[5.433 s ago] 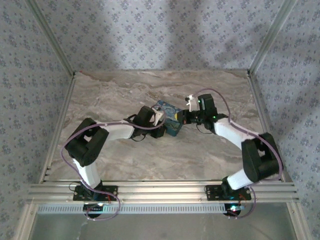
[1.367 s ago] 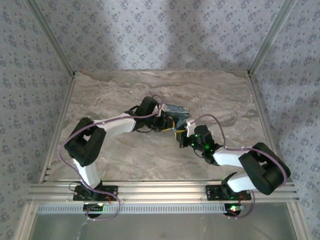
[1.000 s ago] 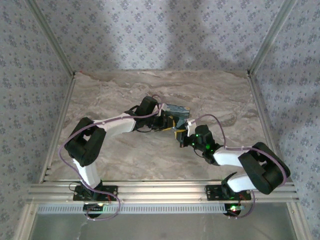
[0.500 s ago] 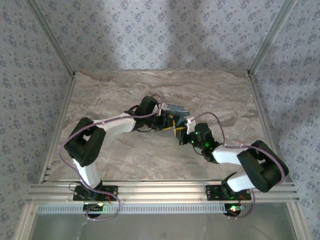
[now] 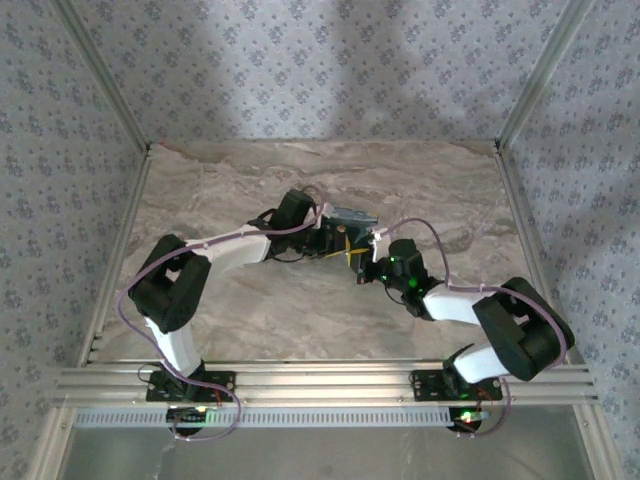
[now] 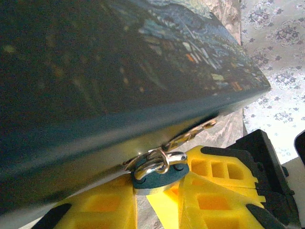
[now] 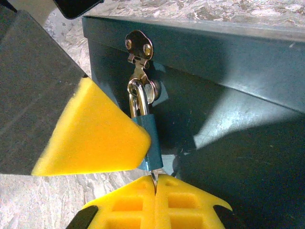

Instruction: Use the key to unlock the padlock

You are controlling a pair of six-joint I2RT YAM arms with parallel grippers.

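**Right arm closes in on the padlock**

Since half a second ago the right arm's wrist has crept a little farther up the top view, toward the box. The left arm has kept its place.

We see the left arm bent at the elbow over the left side of the table. Its forearm reaches right and away from the bases, which puts the left gripper at the box. The right arm is doubled back at its elbow by the right edge. Its forearm runs leftward, and the right gripper points left at the box's side wall.

The padlock hangs from a hasp on that wall, with its silver shackle uppermost and its teal body below. In the right wrist view its long axis runs up and down, leaning slightly, and its lower end faces the right gripper.

The right gripper's yellow pads are pressed together on the key. Its thin blade stands in line with the padlock and meets the padlock's lower end.

One yellow pad of the left gripper lies against the padlock's left side. That claw stands partly shut, but we cannot tell whether it clamps anything. From the left wrist we look at the padlock from above, just under the box's printed face.
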